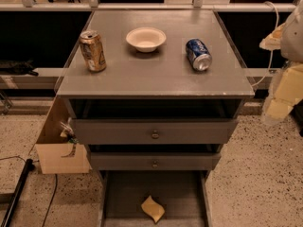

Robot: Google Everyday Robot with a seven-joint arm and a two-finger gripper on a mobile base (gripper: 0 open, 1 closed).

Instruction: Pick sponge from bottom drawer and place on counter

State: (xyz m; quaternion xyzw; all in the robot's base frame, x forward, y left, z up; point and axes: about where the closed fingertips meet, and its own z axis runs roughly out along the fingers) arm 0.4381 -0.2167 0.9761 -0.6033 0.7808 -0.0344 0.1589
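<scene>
The pale-yellow sponge (153, 208) lies flat on the floor of the open bottom drawer (123, 197), near its front middle. The grey counter (156, 74) tops the cabinet above the two knobbed drawers. My gripper (281, 98) hangs at the far right edge of the view, beside the counter's right front corner and well above and to the right of the sponge. Its yellowish fingers hold nothing that I can see.
On the counter stand a gold can (93, 50) at the left, a white bowl (146, 39) in the middle and a blue can (198, 54) lying on its side at the right. A cardboard box (59, 150) leans against the cabinet's left side. A dark cable (16, 193) runs over the speckled floor.
</scene>
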